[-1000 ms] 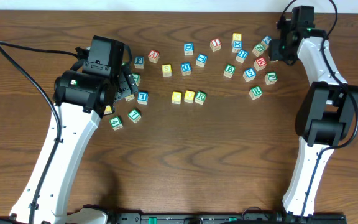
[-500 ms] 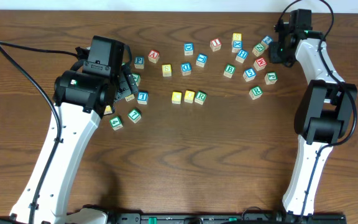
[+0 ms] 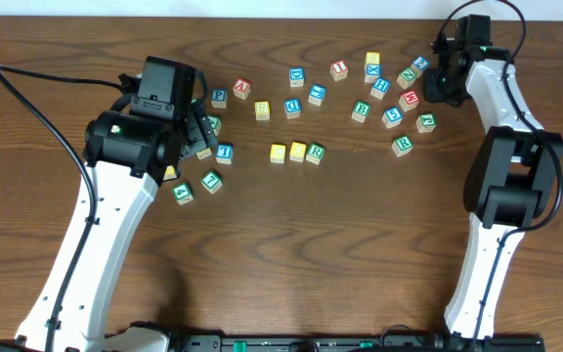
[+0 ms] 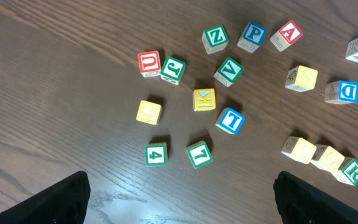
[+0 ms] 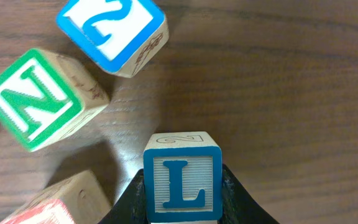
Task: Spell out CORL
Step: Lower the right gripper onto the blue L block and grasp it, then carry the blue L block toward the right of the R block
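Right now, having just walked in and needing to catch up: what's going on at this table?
The right gripper is shut on the blue L cube among the blocks at the far right. Mid-table, two yellow-topped cubes and the green R cube stand in a row. The left gripper hangs open above the left-hand blocks, holding nothing.

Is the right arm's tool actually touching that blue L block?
Touching. The right wrist view shows the right tool with its dark fingers pressed flush against both sides of the blue L block, with no gap.
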You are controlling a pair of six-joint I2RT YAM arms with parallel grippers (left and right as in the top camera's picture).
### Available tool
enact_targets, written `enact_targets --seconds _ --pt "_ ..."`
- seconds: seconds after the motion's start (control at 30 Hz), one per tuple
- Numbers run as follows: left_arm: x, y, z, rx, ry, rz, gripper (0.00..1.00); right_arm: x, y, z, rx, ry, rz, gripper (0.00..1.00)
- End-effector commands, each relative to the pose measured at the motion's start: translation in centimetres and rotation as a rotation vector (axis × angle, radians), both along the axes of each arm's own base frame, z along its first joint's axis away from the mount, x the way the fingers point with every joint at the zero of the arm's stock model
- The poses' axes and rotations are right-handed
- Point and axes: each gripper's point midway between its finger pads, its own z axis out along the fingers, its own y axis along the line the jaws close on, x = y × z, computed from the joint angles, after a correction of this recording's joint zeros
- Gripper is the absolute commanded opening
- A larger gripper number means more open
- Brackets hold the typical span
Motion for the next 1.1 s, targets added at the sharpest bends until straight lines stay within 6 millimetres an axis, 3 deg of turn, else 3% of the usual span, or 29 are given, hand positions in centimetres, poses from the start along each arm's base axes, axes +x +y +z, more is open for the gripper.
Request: enact_targets --seconds 0.0,0.23,0.37,0.5,0.7,0.87,1.07 --pt "0.0 0.2 0.2 0.009 -0.002 -0.002 0.93 0.1 0.2 6.1 0.046 -0.094 -0.029 0.2" --pt "0.0 0.2 0.2 0.009 -0.002 -0.002 0.93 -2.3 1.9 14.0 0.069 -0.157 -0.036 0.2" --pt "0.0 0.2 0.2 0.009 -0.003 -0.002 0.93 -4.9 4.7 16.6 0.13 -0.128 0.002 0.2" --pt "0.0 0.2 0.2 0.009 -0.003 -0.002 0.93 -8.8 8.7 14.8 0.182 0.053 0.019 0.2" --pt "0.0 0.2 0.2 0.009 -0.003 -0.002 0.94 -12.3 12.9 12.6 0.177 0.214 0.099 0.2" --pt "0.0 0.2 0.2 0.009 -0.003 -0.002 0.93 -13.6 15.8 11.8 0.164 0.25 0.145 0.21" --pt "0.0 0.2 0.2 0.009 -0.002 -0.002 0.94 -14.1 17.5 10.0 0.126 0.261 0.111 0.2"
